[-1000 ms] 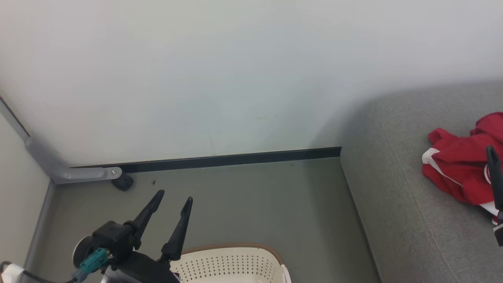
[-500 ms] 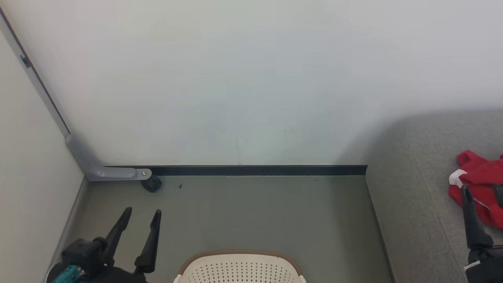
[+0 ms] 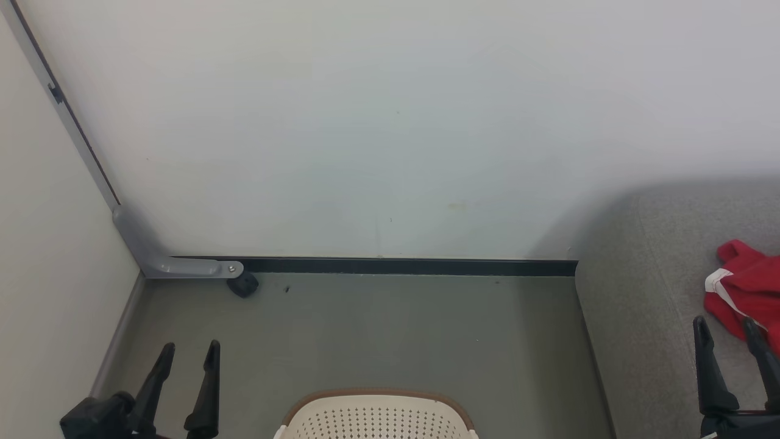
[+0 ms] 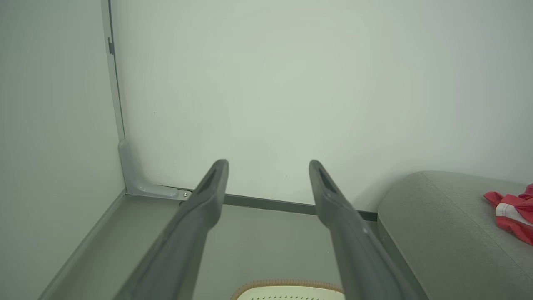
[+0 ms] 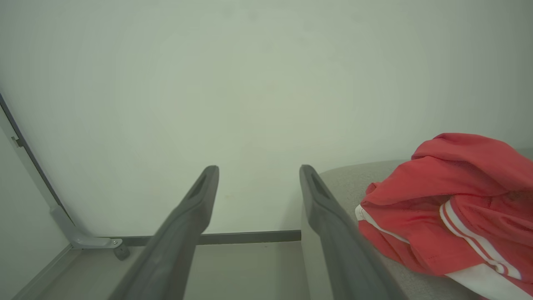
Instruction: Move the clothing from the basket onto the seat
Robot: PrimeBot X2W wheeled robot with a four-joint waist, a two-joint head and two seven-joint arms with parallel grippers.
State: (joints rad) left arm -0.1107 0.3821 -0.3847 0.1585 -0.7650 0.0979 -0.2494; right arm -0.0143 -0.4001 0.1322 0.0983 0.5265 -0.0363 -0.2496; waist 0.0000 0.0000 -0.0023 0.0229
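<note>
Pale wall, grey-green floor left of large grey woven-fabric seat. Bright red white-striped garment lies on seat, free. Cream perforated plastic basket on floor near seat, inside hidden. Jaws apart, empty: left gripper, right gripper. Likely step: garment delivered. Next: check basket for more.

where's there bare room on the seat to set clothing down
The seat is bare from its rounded corner to the red clothing. The floor between the basket and the skirting is bare too. Crowded at the seat's right, where the clothing lies.
</note>
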